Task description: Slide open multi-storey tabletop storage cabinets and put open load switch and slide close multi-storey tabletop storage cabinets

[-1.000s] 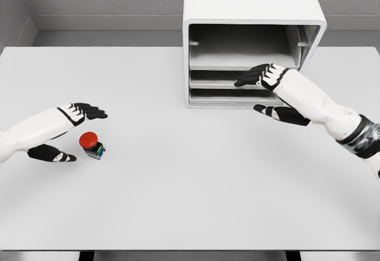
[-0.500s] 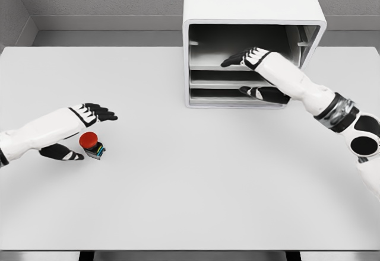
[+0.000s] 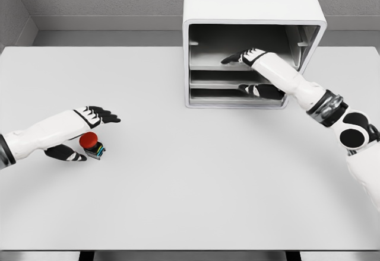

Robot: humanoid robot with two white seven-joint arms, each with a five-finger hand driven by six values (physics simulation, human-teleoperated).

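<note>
The load switch (image 3: 91,143), a small dark block with a red mushroom button, stands on the table (image 3: 190,172) at the left. My left hand (image 3: 90,133) straddles it, open, fingers stretched over its top and thumb low on its left side. The white storage cabinet (image 3: 249,0) stands at the back, its front showing stacked trays. My right hand (image 3: 237,73) reaches into its front, open, fingers (image 3: 233,59) lying flat over the upper tray (image 3: 208,65) and thumb (image 3: 252,89) at the lower tray front. The cabinet's interior behind the hand is shadowed.
A grey wall runs behind the table. The right forearm (image 3: 309,95) slants from the right edge up to the cabinet front. The table's near edge lies along the bottom of the view.
The right hand has gone from in front of the cabinet into its upper opening. The left hand has shifted right and closer over the switch, partly covering the red button.
</note>
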